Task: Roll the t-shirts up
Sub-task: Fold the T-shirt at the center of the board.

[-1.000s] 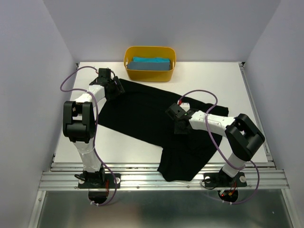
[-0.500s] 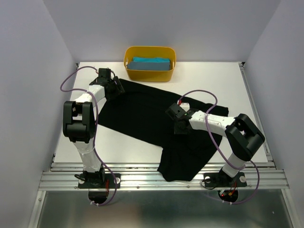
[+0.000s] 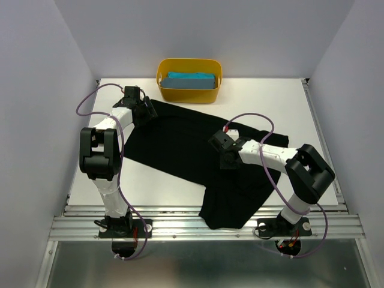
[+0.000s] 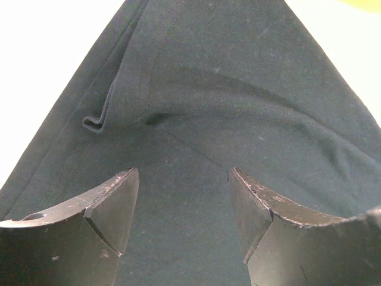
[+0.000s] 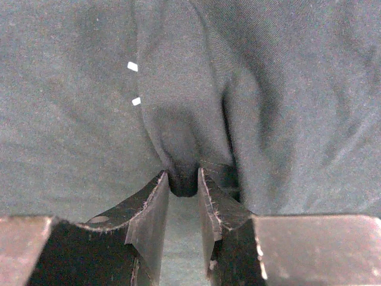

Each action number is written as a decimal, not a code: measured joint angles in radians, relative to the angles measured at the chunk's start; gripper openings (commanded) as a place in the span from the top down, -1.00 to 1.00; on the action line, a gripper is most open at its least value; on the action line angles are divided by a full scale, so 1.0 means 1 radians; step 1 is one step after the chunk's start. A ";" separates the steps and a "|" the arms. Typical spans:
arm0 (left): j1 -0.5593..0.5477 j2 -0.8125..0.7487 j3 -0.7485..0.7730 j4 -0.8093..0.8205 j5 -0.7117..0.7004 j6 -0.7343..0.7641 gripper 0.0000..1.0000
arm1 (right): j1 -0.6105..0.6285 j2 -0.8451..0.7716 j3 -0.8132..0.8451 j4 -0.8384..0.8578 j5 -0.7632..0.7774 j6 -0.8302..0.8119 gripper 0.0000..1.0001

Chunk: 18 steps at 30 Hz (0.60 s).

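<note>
The black t-shirt (image 3: pixel 180 144) lies spread across the table, and one end hangs over the near edge. My left gripper (image 3: pixel 149 110) hovers open over its far left corner; in the left wrist view the fingers (image 4: pixel 113 202) straddle flat black cloth (image 4: pixel 238 107) with a small folded hem. My right gripper (image 3: pixel 227 161) sits at the middle of the shirt. Its jaws (image 5: pixel 183 179) are pinched on a raised fold of the black cloth (image 5: pixel 178 119). The teal-blue t-shirt (image 3: pixel 191 80) lies folded in the yellow tub (image 3: pixel 189 94).
The yellow tub stands at the back centre, touching the shirt's far edge. White table (image 3: pixel 282 108) shows to the right and along the left side. Grey walls close in both sides. A metal rail (image 3: pixel 204 225) runs along the front edge.
</note>
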<state>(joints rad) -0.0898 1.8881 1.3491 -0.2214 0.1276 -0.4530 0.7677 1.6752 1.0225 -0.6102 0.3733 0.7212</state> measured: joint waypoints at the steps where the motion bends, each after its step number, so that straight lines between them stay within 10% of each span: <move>1: 0.000 0.000 0.000 0.000 0.000 0.000 -0.45 | 0.000 0.000 0.001 -0.001 0.001 0.000 0.36; 9: -0.001 0.000 0.000 0.000 0.000 0.000 -0.45 | 0.011 0.000 0.026 -0.011 0.009 -0.007 0.97; 18: -0.001 0.000 0.000 0.000 0.000 0.000 -0.45 | 0.013 -0.010 0.031 -0.018 0.001 -0.011 0.99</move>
<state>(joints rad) -0.0910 1.8881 1.3491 -0.2211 0.1272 -0.4530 0.7803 1.6657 1.0531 -0.6277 0.3744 0.7097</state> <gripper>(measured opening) 0.726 0.022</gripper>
